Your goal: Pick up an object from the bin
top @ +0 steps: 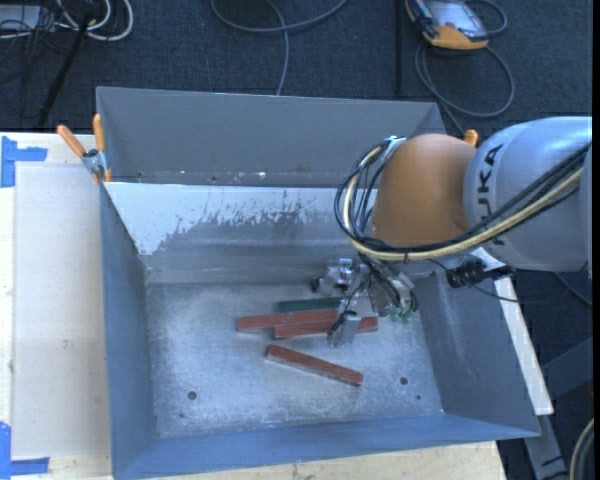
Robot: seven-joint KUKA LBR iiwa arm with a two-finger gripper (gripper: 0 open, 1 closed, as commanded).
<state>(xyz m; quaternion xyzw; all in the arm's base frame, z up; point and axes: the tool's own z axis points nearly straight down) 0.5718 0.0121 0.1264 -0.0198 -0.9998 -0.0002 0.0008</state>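
We see the gripper (343,325) low over the right end of two overlapping reddish-brown bars (290,322) in the middle of the grey bin (180,368). We cannot tell whether it is spread or closed. A third bar (314,364) lies near. These thin, flat bars could slip free or lift together.

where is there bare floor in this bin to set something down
The bin floor is bare on the left, between the left wall and the strips' ends, and along the front below the lower brown strip. Crowded mid-floor, where the end effector sits over the upper brown strips and a green piece.
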